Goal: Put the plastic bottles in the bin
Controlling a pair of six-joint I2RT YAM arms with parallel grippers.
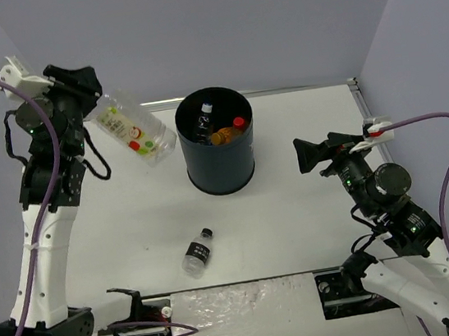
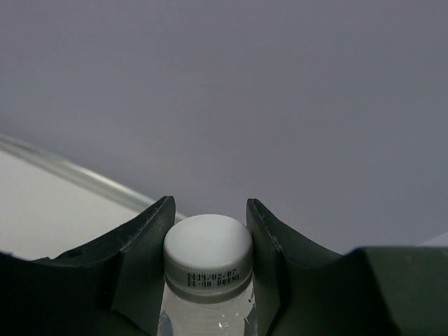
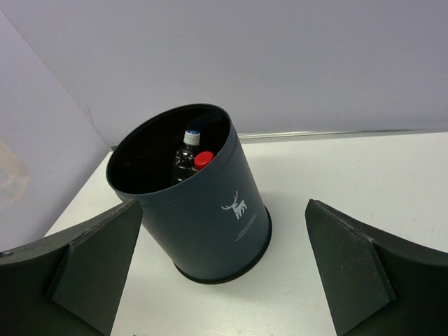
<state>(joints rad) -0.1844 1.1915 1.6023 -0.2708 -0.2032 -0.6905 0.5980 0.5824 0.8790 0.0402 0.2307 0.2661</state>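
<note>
My left gripper (image 1: pixel 97 108) is shut on the cap end of a clear bottle with a fruit label (image 1: pixel 131 130). It holds the bottle in the air, left of the black bin (image 1: pixel 220 168) and well above its rim. In the left wrist view the bottle's white cap (image 2: pixel 208 253) sits between the jaws. Inside the bin I see a dark bottle (image 1: pixel 204 122), an orange item (image 1: pixel 222 135) and a red cap (image 1: pixel 238 122). A black-capped bottle (image 1: pixel 197 252) lies on the table in front of the bin. My right gripper (image 1: pixel 306 155) is open and empty, right of the bin (image 3: pixel 210 224).
Grey walls close in the table on the left, back and right. A metal strip (image 1: pixel 297 88) runs along the table's back edge. The arm bases and cables sit at the near edge.
</note>
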